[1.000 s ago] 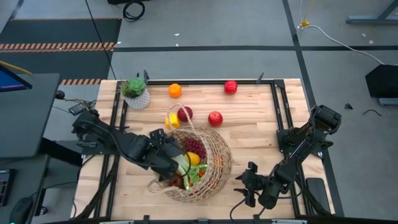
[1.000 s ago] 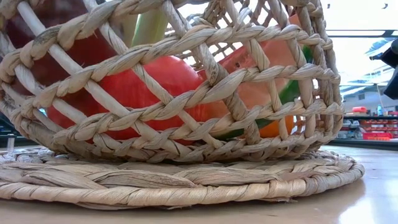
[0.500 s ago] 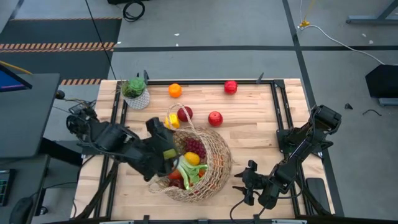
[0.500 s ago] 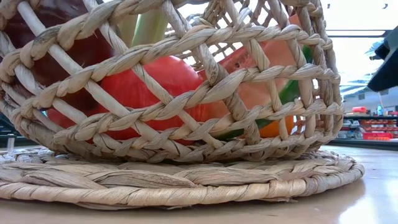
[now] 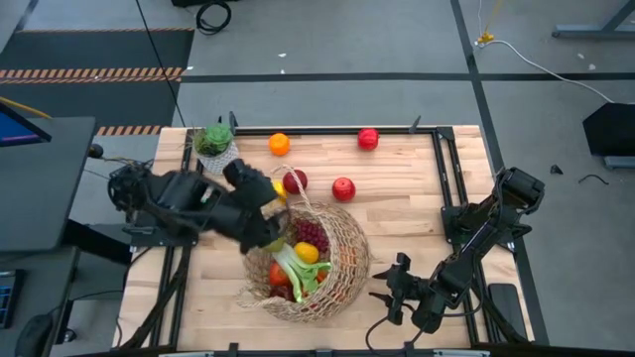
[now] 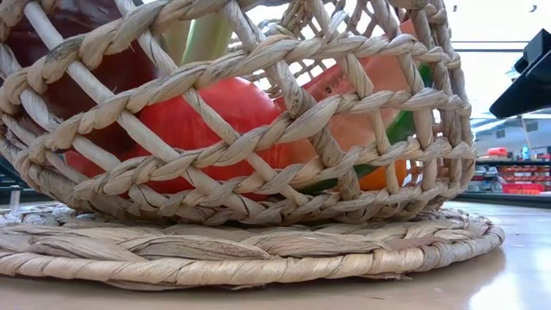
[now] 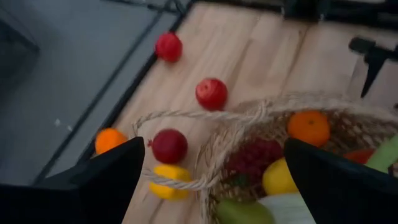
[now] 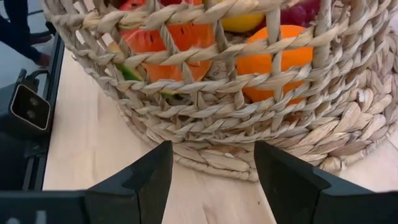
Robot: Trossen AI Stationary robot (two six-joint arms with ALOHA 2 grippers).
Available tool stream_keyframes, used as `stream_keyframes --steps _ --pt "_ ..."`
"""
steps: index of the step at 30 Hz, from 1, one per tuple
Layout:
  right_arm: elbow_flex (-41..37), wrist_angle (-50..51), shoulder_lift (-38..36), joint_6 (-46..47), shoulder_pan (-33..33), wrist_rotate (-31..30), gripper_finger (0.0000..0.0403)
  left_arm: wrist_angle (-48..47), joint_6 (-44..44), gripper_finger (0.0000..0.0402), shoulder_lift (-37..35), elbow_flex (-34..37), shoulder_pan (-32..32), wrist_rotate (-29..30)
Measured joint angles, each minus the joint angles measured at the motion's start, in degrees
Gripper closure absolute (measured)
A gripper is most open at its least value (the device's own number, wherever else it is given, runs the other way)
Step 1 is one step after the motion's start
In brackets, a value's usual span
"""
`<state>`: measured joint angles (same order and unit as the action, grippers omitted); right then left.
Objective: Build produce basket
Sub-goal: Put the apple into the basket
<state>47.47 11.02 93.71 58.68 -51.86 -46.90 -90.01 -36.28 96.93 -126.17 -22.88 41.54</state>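
Left hand point(image 5: 266, 210) lifted off basket point(image 5: 342, 273), open, empty

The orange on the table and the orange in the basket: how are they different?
The orange on the table lies alone near the far edge, beside the potted plant. The orange in the basket rests among other produce, against the wicker wall of the basket. In the left wrist view it looks larger, but it is nearer. Both are round and orange.

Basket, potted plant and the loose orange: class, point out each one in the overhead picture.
basket point(image 5: 349, 266), high view, woven right-hand wall.
potted plant point(image 5: 214, 141), high view, green leaves.
orange point(image 5: 280, 144), high view, its middle.
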Motion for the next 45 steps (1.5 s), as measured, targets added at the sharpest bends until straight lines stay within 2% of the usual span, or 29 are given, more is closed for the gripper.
stream_keyframes --steps 4,12,16,22,25,29,37,41,45 --pt "2.26 -0.11 -0.84 -3.91 0.93 0.05 0.0172 0.0 4.59 0.0008 -0.01 0.0 6.58 -5.76" --pt "9.52 -0.22 -5.66 -19.99 6.06 -1.71 0.0172 1.66 17.19 0.0008 -0.08 0.02 22.78 -14.26" --pt "12.29 1.45 -8.97 -28.64 10.0 -4.62 0.0172 5.61 23.71 0.0008 -0.08 0.04 30.7 -21.34" --pt "12.92 2.59 -15.01 -36.53 16.15 -9.42 0.0172 12.75 32.72 0.0008 0.16 0.07 40.06 -33.27" --pt "12.35 6.21 -17.16 -37.84 19.65 -12.63 0.0172 17.77 36.46 0.0008 0.3 1.74 44.16 -39.85" --pt "12.3 13.41 -19.27 -36.43 25.42 -13.27 0.0172 21.87 40.15 0.0008 0.56 6.73 50.48 -48.94" --pt "12.26 24.36 -19.07 -34.99 36.3 -13.02 0.0172 28.38 46.46 0.0008 0.58 15.33 62.02 -55.53" --pt "12.24 28.97 -17.43 -35.09 43.46 -12.54 0.0172 32.37 47.09 0.0008 0.51 17.15 67.43 -62.3" --pt "12.17 29.61 -16.1 -37.64 50.92 -10.45 0.0172 35.53 43.85 0.0008 0.57 19.67 70.04 -69.79"
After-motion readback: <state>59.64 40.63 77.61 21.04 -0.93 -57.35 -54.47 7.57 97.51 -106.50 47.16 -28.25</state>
